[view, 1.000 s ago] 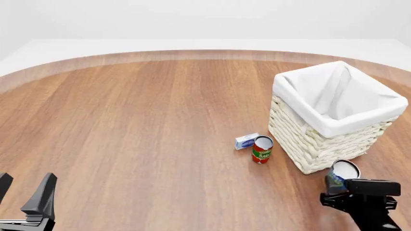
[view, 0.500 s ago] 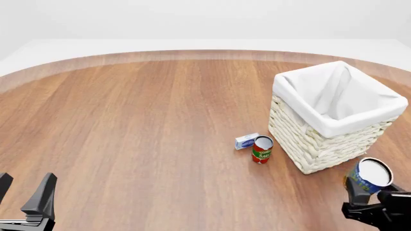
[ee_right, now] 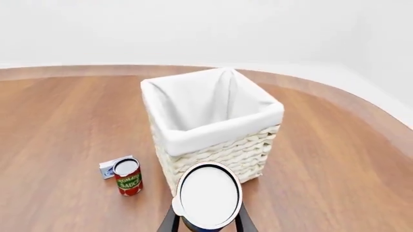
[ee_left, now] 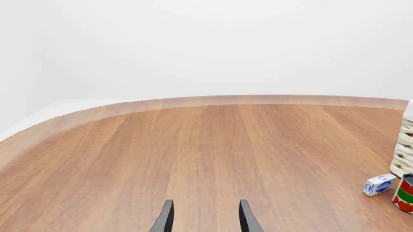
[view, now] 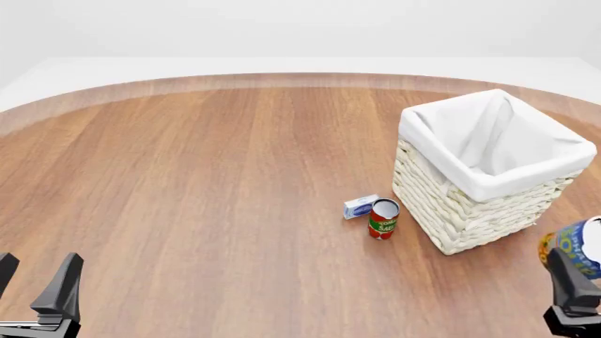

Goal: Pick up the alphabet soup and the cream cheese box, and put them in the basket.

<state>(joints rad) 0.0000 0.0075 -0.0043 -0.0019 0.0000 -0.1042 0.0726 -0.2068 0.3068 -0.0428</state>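
A round wooden bench (view: 188,176) with a paler rim fills the scene under plain white walls, and the basket (view: 441,204) stands toward its right side, open mouth lined in white cloth. The right hand (view: 575,282) is clamped on the alphabet soup (view: 573,248), which hangs clear of the bench at the near right edge, just short of the basket's near corner; in the right wrist view the can's pale top (ee_right: 208,194) sits between the two fingers with the basket mouth beyond it. The can looks rigid and smooth, likely slippery on its label, so a squeeze across the middle of its side seems the soundest hold, and it is probably heavy enough to drop cleanly once over the lining. The cream cheese box (view: 359,206) lies on the bench just beside a red and green can (view: 382,219), both near the basket's left wall; it looks light and flat-sided, best pinched across its short faces. The left hand (view: 36,289) waits at the near left corner, jaws wide and empty
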